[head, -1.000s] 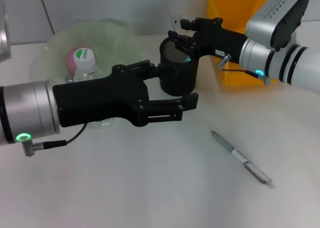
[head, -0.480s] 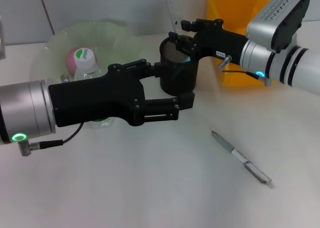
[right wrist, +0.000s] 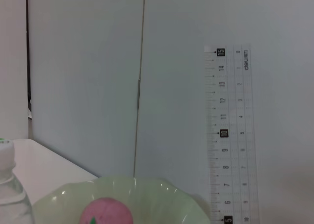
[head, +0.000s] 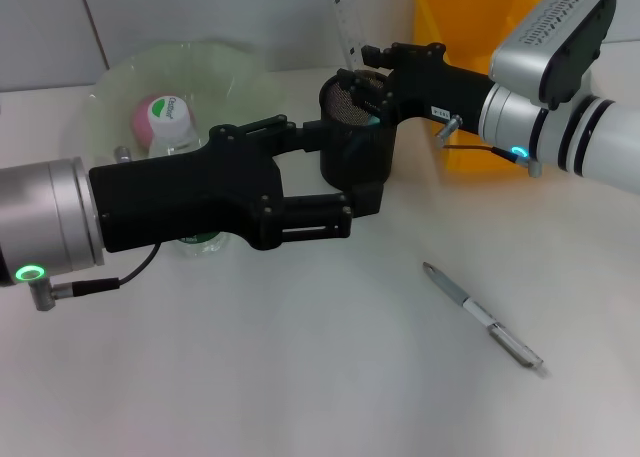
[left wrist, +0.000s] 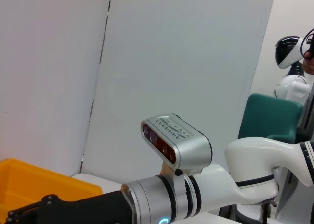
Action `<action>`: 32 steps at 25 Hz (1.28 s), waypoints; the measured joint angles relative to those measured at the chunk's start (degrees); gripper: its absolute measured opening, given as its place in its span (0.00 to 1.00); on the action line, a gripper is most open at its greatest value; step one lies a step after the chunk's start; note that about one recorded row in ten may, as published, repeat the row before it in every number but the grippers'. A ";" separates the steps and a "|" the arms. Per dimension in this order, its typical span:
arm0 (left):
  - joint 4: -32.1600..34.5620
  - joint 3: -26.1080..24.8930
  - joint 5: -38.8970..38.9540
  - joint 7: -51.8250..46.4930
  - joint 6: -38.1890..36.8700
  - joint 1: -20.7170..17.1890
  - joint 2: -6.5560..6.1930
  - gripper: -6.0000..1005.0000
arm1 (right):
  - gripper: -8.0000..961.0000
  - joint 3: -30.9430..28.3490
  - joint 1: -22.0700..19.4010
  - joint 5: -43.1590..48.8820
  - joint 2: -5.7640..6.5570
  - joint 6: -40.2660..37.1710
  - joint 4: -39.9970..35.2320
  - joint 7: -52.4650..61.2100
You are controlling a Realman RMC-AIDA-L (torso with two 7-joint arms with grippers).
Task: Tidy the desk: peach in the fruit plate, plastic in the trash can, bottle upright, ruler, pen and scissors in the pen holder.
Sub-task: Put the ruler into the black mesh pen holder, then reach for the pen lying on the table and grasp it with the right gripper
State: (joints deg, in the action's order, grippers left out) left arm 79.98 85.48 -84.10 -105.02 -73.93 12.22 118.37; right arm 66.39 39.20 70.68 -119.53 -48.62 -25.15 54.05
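- What's different?
- The left gripper (head: pixel 345 167) has slid back a little from the black metal-mesh cylindrical pen holder (head: pixel 340 102), its jaws wide apart and empty.
- And the right gripper (head: pixel 372 95)?
- It stays at the holder's rim; its grip I cannot tell. A light blue glint inside is probably the scissors (head: pixel 375 120), so that item looks delivered.
- What remains?
- The slim, smooth silver-grey pen (head: pixel 482 317), lying flat on the plain white desk (head: pixel 300 377). The clear, flat ruler (head: pixel 343 22) is still upright at the holder, near the right gripper.
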 joint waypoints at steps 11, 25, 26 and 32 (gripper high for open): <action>0.00 -1.12 0.00 0.12 -0.90 0.00 0.06 0.81 | 0.51 0.06 -0.20 0.06 0.05 0.05 0.76 -0.09; 0.09 -1.99 0.01 0.18 -1.68 0.00 0.10 0.81 | 0.70 0.13 -3.16 -0.29 0.04 -4.43 -2.99 -0.03; 0.09 -1.99 0.03 0.18 -1.69 -0.01 0.05 0.81 | 0.70 0.12 -4.02 -0.35 0.04 -5.35 -4.16 0.28; 0.13 -2.51 0.06 0.17 -2.17 -0.01 0.01 0.81 | 0.70 -0.03 -9.42 -0.40 0.18 -11.48 -12.61 5.55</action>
State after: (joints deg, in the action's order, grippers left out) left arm 80.11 82.97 -84.04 -104.85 -76.10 12.21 118.38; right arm 66.36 29.79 70.28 -119.35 -60.10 -37.75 59.60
